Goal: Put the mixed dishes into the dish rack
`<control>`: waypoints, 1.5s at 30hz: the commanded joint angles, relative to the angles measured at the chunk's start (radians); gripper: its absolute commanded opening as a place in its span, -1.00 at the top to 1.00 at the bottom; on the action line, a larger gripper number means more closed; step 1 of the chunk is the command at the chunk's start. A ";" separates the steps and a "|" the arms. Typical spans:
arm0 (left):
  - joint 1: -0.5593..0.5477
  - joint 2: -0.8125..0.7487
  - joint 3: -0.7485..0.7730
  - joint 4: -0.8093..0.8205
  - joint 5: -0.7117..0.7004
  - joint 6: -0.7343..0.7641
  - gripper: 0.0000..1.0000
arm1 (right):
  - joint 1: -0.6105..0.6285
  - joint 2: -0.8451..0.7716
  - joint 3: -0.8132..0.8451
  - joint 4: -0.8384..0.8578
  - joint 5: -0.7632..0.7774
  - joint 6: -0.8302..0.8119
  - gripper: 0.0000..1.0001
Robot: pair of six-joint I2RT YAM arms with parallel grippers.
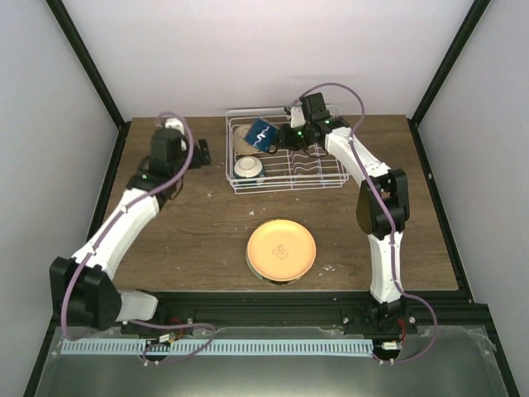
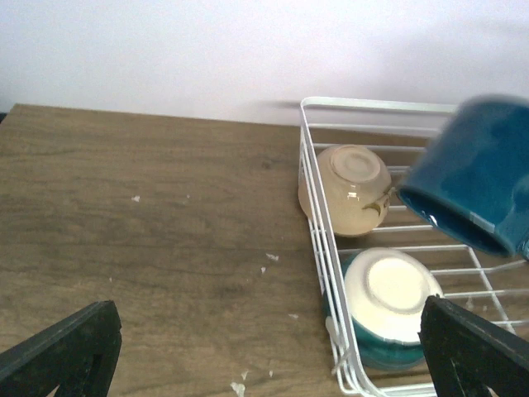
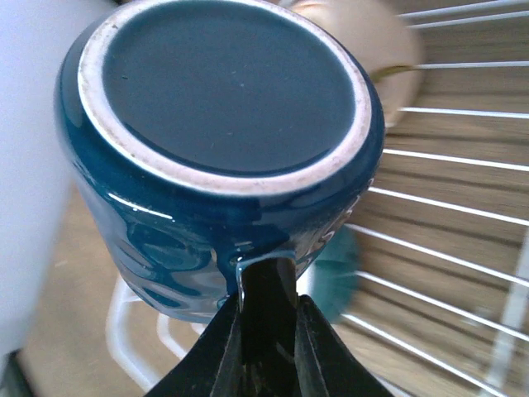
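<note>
The white wire dish rack (image 1: 322, 178) stands at the back middle of the table. In it a cream mug sits upside down, and a white bowl with blue outside (image 1: 248, 169) sits upside down. My right gripper (image 1: 278, 142) is shut on the handle of the dark blue mug (image 1: 261, 132), holding it tilted above the rack's left half. In the right wrist view the mug's base (image 3: 223, 91) faces the camera. My left gripper (image 1: 198, 154) is open and empty, left of the rack. The orange-yellow plate (image 1: 281, 250) lies on the table in front. The green-rimmed plate is not clearly visible.
The left wrist view shows the rack's left rim (image 2: 318, 198), the cream mug (image 2: 351, 186), the upturned bowl (image 2: 388, 298) and the mug (image 2: 475, 186) above them. Small crumbs dot the wood. A thin darker rim (image 1: 277, 282) shows under the orange plate's front edge.
</note>
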State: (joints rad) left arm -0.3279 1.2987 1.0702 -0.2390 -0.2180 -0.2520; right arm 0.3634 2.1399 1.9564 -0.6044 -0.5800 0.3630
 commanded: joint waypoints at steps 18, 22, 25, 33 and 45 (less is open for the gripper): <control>0.091 0.153 0.171 -0.302 0.170 0.004 -1.00 | 0.134 0.055 0.198 -0.091 0.727 -0.169 0.99; 0.092 0.154 0.166 -0.308 0.158 0.013 -1.00 | 0.145 0.118 0.267 -0.132 0.778 -0.190 0.99; 0.092 0.157 0.165 -0.309 0.153 0.017 -1.00 | 0.147 0.140 0.273 -0.146 0.802 -0.199 0.99; 0.092 0.177 0.171 -0.306 0.158 0.020 -0.99 | 0.152 0.163 0.251 -0.165 0.859 -0.229 0.99; 0.089 0.184 0.130 -0.346 0.233 -0.014 -1.00 | 0.168 0.170 0.138 -0.064 0.802 -0.276 0.97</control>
State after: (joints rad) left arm -0.2398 1.4841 1.2343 -0.5598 -0.0315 -0.2432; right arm 0.5140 2.3341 2.1098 -0.7200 0.2424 0.1059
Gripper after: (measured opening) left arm 0.994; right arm 0.135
